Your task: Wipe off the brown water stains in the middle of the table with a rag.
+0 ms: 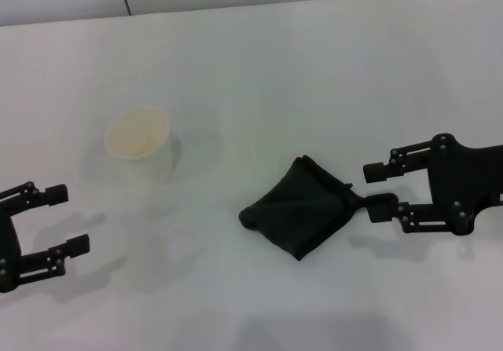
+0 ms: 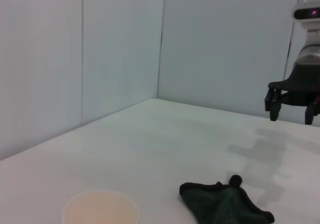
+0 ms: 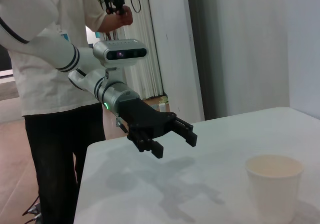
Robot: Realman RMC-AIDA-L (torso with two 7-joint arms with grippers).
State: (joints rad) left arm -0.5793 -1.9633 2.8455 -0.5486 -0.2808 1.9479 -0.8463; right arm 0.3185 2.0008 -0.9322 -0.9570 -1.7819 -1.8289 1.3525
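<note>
fingers of the right gripper [image 1: 380,190] are seen spread apart, with nothing held between them; the gripper is placed just beside the near-right edge of the black soft cloth rag [image 1: 300,216], and its lower fingertip is found well above the rag's small loop tail, without contact. the rag is laid bunched in folds on the wide plain white table [image 1: 275,76], roughly at its middle, and is also shown in the left wrist view [image 2: 225,204] with the right gripper [image 2: 292,106] hung above the table farther off. the left gripper [image 1: 72,221] is kept at the left edge of the table, well apart from the rag, its fingers likewise parted and empty; it is shown from the right wrist view [image 3: 172,136] as raised above the surface. a white paper cup [image 1: 141,143] is stood upright between the left gripper and the rag, nearer the left side. no brown stain can be made out on the table.
</note>
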